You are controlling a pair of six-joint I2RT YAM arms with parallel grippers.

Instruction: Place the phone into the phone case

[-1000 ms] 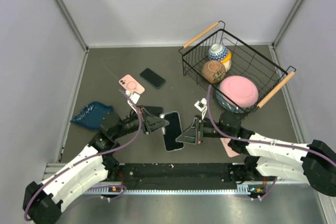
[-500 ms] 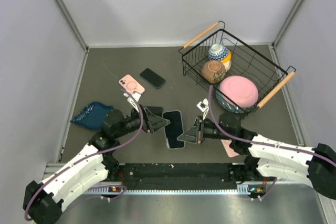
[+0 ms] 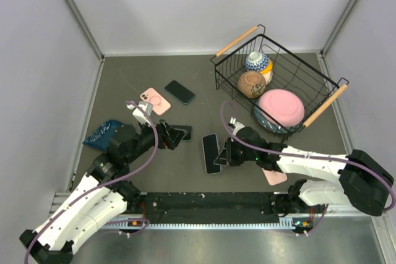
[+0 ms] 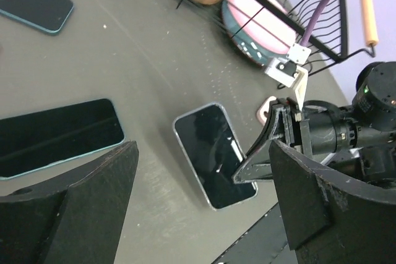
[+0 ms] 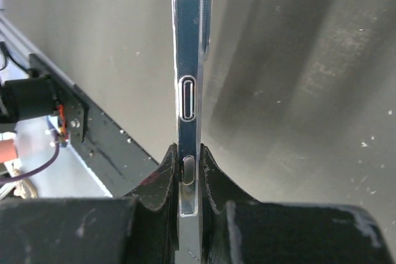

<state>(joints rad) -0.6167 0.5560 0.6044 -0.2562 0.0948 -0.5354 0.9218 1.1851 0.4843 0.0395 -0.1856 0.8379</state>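
Observation:
The phone (image 3: 211,153) has a black screen and a silver rim and is held tilted on edge just above the table, mid-front. My right gripper (image 3: 224,153) is shut on its right end. In the right wrist view the fingers (image 5: 162,177) pinch the phone's thin edge (image 5: 188,60), charging port showing. My left gripper (image 3: 173,135) hangs open to the left, apart from the phone (image 4: 215,154). A pink phone case (image 3: 154,100) lies further back on the left.
A dark teal-edged phone (image 3: 179,92) lies beside the pink case, and another (image 4: 59,135) under my left gripper. A black wire basket (image 3: 322,91) at back right holds a pink bowl and two cups. A blue cloth (image 3: 105,134) lies at left. A pink item (image 3: 273,176) peeks from under the right arm.
My left gripper has opened, let go of the phone and pulled back left. The right gripper keeps the phone, now turned more on edge and shifted slightly right.

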